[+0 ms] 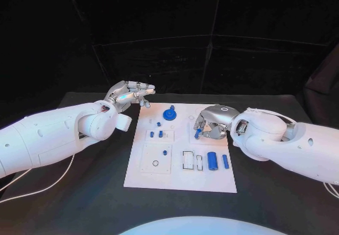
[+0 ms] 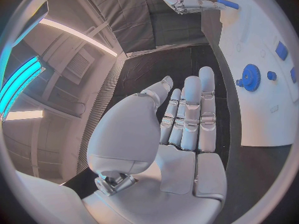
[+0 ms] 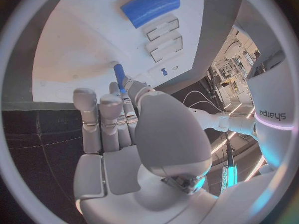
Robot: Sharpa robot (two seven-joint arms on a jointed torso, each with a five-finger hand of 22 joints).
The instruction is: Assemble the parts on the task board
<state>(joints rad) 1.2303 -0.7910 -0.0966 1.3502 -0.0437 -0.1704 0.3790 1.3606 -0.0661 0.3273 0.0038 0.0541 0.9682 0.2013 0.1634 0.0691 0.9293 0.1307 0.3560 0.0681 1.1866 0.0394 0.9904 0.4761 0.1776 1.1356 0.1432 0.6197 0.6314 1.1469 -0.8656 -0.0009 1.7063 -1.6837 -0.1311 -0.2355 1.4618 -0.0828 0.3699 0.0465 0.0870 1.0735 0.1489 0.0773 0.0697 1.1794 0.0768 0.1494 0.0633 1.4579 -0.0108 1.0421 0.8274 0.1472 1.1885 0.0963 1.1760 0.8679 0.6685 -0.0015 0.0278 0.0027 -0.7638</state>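
black table [image 1: 84, 196] under everything, dark drapes behind it, and the white task board [image 1: 177, 181] lying flat in the middle, its long side running away from the robot. bare black cloth shows on both sides of the board and along its near edge, so there's open surface all round it.

on the board: a blue gear [image 1: 169, 114] near the far edge, small blue pegs [image 1: 160, 133] standing in a block just nearer than it, a thick blue cylinder [image 1: 212, 158] lying near the right edge with its long axis running near-to-far, and a thinner blue bar [image 1: 225, 161] just beside it, parallel, closer to the edge. two outlined slots [image 1: 188, 160] sit just left of the cylinder.

right hand [image 1: 210, 123] is over the right half of the board, beyond the cylinder, fingers curled in and pinching a slim blue pin [image 1: 198, 133]. in the right wrist view the pin [image 3: 119, 78] sticks out past the fingertips, long axis running on from the fingers toward the board's surface, and the cylinder [image 3: 150, 6] lies broadside beyond it.

left hand [image 1: 131, 93] hangs off the board's far left corner, over the black cloth, holding nothing. in the left wrist view its fingers [image 2: 192, 109] lie straight and side by side, thumb out to one side, with the gear [image 2: 250, 77] on the board beyond them.
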